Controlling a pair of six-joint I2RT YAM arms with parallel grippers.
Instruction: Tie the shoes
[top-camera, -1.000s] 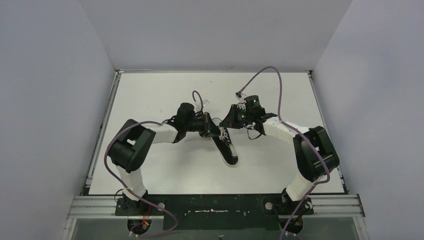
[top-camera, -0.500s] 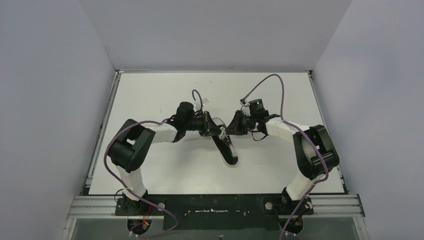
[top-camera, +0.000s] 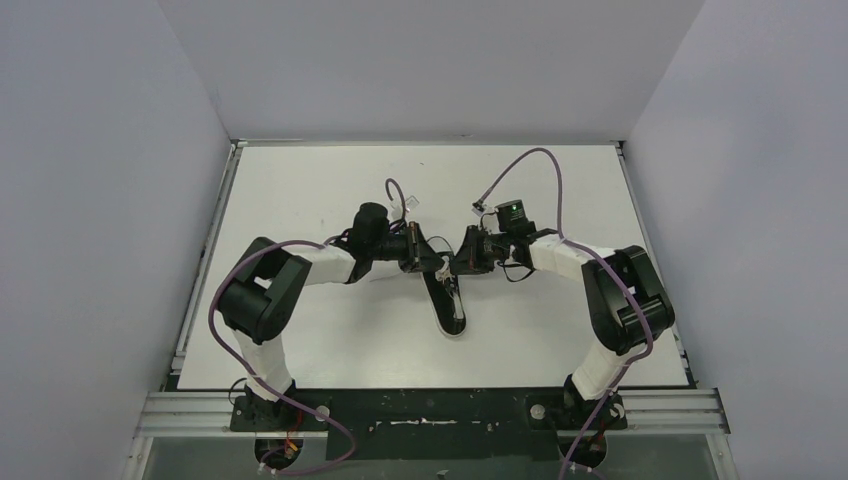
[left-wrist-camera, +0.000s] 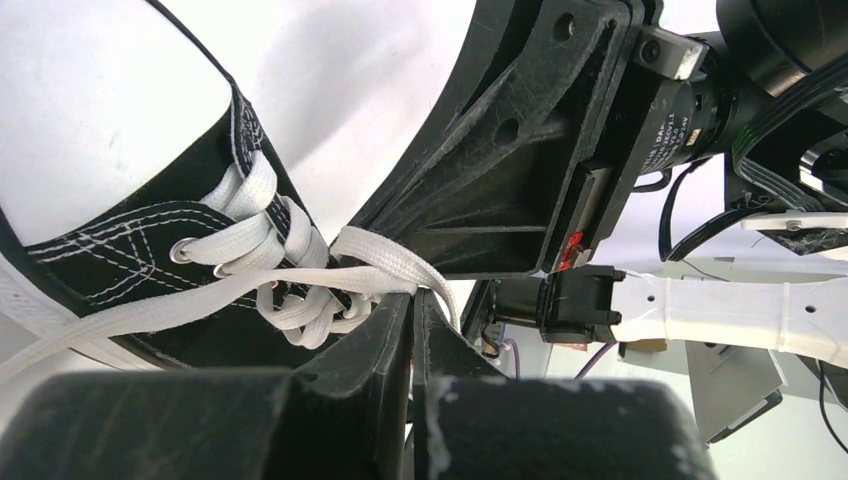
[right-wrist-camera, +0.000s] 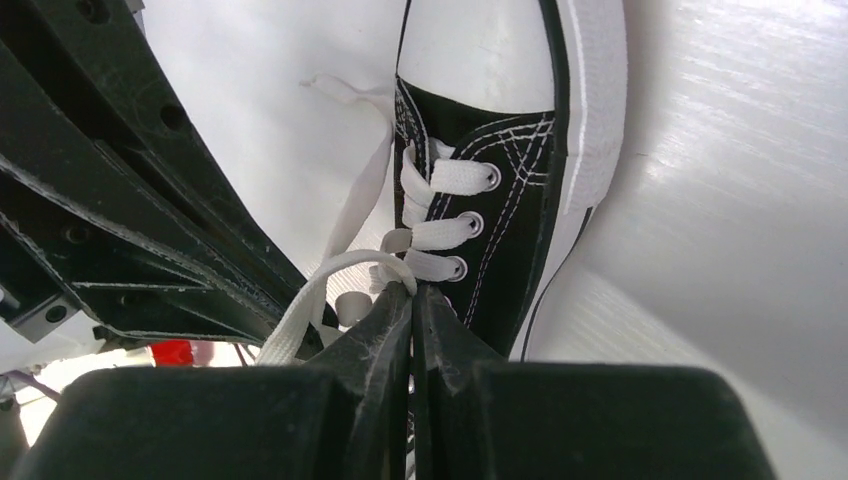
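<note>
The shoe (top-camera: 448, 303), a small black canvas sneaker with a white sole, lies on the white table (top-camera: 300, 330) between the two arms, toe toward the back edge. My left gripper (top-camera: 434, 265) and right gripper (top-camera: 457, 267) meet tip to tip over its laced top. In the left wrist view the left gripper (left-wrist-camera: 412, 297) is shut on a white lace (left-wrist-camera: 385, 262) beside the eyelets of the shoe (left-wrist-camera: 140, 250). In the right wrist view the right gripper (right-wrist-camera: 411, 292) is shut on a lace loop (right-wrist-camera: 335, 268) next to the shoe (right-wrist-camera: 505, 225).
White walls close in the table on the left, back and right. Purple cables (top-camera: 545, 160) arch over both arms. A small white piece (top-camera: 408, 206) lies behind the left wrist. The black mounting rail (top-camera: 430, 410) runs along the near edge.
The right gripper has moved toward the near edge and down, still close to the left gripper over the laces. The shoe's heel has swung slightly left.
</note>
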